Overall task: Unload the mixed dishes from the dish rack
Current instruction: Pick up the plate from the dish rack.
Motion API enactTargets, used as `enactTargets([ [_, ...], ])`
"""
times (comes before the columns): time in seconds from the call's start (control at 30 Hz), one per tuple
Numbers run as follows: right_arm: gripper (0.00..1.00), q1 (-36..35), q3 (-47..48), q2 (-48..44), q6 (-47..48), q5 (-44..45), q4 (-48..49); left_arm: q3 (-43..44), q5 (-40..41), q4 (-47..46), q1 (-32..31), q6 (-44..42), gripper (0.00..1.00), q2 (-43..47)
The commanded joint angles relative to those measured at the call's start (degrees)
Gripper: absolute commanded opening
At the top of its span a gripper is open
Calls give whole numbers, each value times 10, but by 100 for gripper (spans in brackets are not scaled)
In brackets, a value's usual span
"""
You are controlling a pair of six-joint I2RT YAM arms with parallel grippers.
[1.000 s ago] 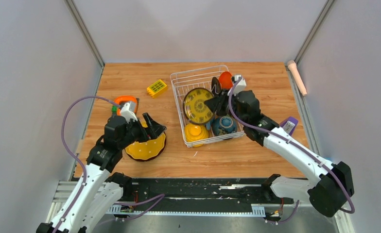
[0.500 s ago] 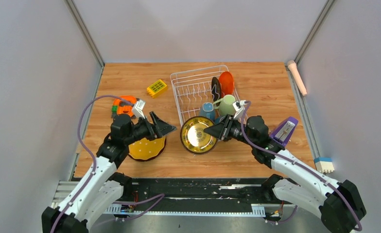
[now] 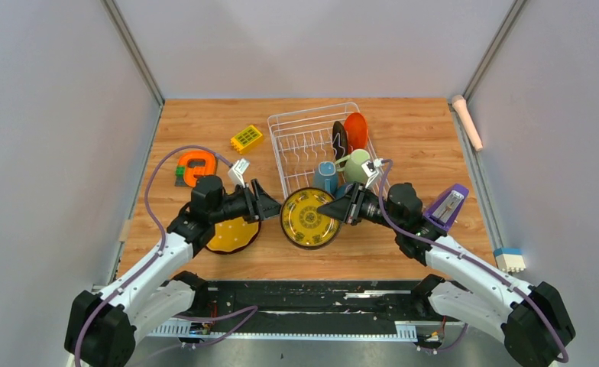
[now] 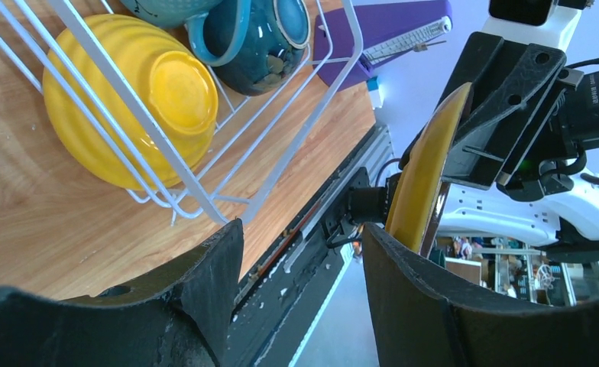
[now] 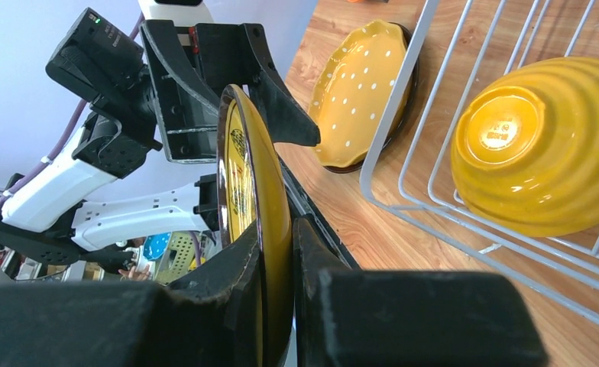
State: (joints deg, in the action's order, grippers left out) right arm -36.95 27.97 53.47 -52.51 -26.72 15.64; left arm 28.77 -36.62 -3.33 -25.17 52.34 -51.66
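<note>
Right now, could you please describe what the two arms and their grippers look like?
Both arms match: the left arm and right arm have white link shells with black joint housings. A purple cable loops along each one. The left gripper and right gripper are black, with broad wedge-shaped fingers, and each wrist carries a small white camera block.

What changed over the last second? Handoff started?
Right claw, shut on the yellow patterned plate, carried it toward the near edge. Left claw swung toward the middle from above the dotted yellow plate and is narrowing beside the held plate's other rim, not yet gripping. Rack and dotted plate stayed put.
</note>
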Motion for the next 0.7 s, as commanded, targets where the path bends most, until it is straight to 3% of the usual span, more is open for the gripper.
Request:
enactTargets([
  [0.0,0,-1,12,-2,-2,23,-17,20,-1,-11,-4,-11,66,9],
  [0.23,0,-1,16,-39,-12,145,-124,34,52,68,-4,-35,65,48],
  [0.47,0,-1,17,-1,-9,55,-51,20,21,9,-5,-16,65,17],
  [0.67,0,-5,-1,37,-27,-43,93,21,16,-13,-22,-12,55,-29],
])
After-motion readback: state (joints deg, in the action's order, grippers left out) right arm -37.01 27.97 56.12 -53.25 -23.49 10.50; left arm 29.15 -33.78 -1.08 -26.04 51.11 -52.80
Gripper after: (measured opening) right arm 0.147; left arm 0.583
